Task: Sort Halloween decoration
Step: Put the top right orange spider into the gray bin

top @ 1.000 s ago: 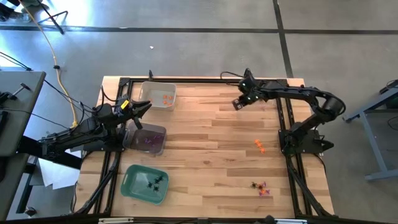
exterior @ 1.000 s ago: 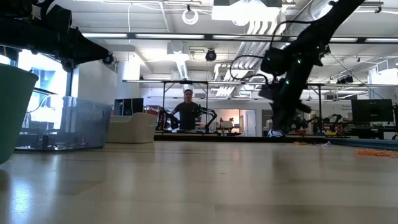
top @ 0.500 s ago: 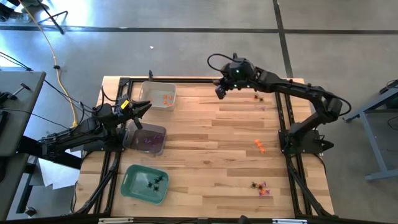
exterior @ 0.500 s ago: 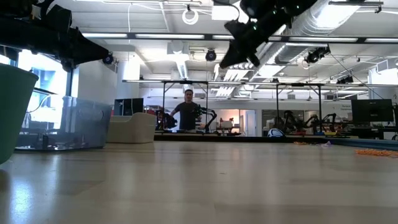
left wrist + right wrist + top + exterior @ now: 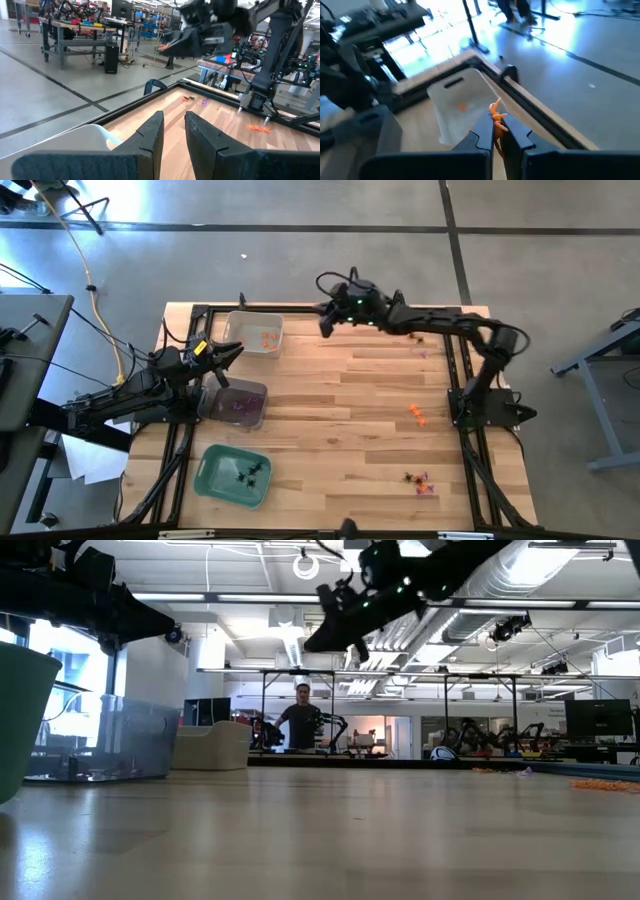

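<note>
My right gripper point(image 5: 325, 323) is high above the table's far edge, right of a clear tray point(image 5: 255, 333) that holds orange trinkets. It is shut on a small orange trinket point(image 5: 496, 116). It also shows in the low view point(image 5: 312, 643). My left gripper point(image 5: 233, 352) waits open and empty between that tray and a second clear tray point(image 5: 238, 402) with purple trinkets. A green tray point(image 5: 233, 475) holds black spider-like trinkets. Loose trinkets lie on the wood at the right point(image 5: 417, 414) and near right point(image 5: 420, 480). My right gripper pinches the orange trinket's lower end point(image 5: 495, 125) between its two fingertips. The rest of the trinket sticks out past the tips. It is lifted clear, high above the table.
A few more trinkets lie by the far right rail point(image 5: 418, 338). A black frame rail point(image 5: 300, 308) runs along the far edge. The middle of the wooden table point(image 5: 340, 420) is bare. A person point(image 5: 303, 720) stands far off in the room.
My right gripper has risen from near the table and gone toward the table's left edge along the far edge, toward the clear tray with orange trinkets, carrying the orange trinket. My left arm has kept still.
</note>
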Tool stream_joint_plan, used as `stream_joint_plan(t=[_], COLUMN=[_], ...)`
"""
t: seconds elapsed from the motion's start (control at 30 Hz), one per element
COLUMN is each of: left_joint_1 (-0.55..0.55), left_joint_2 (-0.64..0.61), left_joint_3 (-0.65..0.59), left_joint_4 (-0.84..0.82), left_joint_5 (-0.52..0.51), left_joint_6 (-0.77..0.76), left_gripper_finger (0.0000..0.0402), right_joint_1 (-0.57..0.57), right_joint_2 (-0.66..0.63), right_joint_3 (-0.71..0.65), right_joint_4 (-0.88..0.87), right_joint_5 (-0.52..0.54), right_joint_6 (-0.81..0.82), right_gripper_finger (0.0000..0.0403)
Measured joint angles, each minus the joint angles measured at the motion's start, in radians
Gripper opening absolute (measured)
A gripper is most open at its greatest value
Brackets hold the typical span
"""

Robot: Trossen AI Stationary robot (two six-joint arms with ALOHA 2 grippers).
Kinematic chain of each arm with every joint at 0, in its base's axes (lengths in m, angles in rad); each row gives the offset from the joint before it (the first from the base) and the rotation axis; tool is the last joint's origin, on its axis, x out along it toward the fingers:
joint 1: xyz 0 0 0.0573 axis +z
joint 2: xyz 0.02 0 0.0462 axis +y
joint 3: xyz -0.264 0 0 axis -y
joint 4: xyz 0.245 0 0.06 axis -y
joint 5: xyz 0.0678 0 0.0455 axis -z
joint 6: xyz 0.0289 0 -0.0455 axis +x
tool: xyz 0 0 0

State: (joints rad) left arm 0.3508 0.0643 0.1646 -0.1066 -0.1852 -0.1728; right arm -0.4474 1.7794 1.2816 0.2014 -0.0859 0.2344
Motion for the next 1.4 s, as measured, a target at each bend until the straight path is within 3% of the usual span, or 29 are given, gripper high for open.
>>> stream_joint_plan(t=[0.13, 0.27, 0.5, 0.8, 0.93, 1.4], left_joint_1=[0.000, 0.000, 0.000, 0.000, 0.000, 0.000], left_joint_2=[0.000, 0.000, 0.000, 0.000, 0.000, 0.000], left_joint_3=[0.000, 0.000, 0.000, 0.000, 0.000, 0.000], left_joint_4=[0.000, 0.000, -0.001, -0.001, -0.001, -0.002], left_joint_5=[0.000, 0.000, 0.000, 0.000, 0.000, 0.000], left_joint_6=[0.000, 0.003, 0.010, 0.018, 0.019, 0.019], left_gripper_finger=[0.0064, 0.0064, 0.0064, 0.0065, 0.0065, 0.0064], right_joint_1=[0.006, 0.006, 0.029, 0.050, 0.051, 0.063], right_joint_2=[0.111, 0.219, 0.398, 0.559, 0.606, 0.624], right_joint_3=[0.005, 0.101, 0.409, 0.744, 0.803, 0.799], right_joint_4=[0.196, 0.197, -0.031, -0.268, -0.268, -0.362], right_joint_5=[-0.020, -0.055, -0.151, -0.150, -0.150, -0.120], right_joint_6=[0.068, 0.104, 0.057, -0.033, -0.025, -0.034], right_gripper_finger=[0.0007, 0.0007, 0.0007, 0.0007, 0.0007, 0.0007])
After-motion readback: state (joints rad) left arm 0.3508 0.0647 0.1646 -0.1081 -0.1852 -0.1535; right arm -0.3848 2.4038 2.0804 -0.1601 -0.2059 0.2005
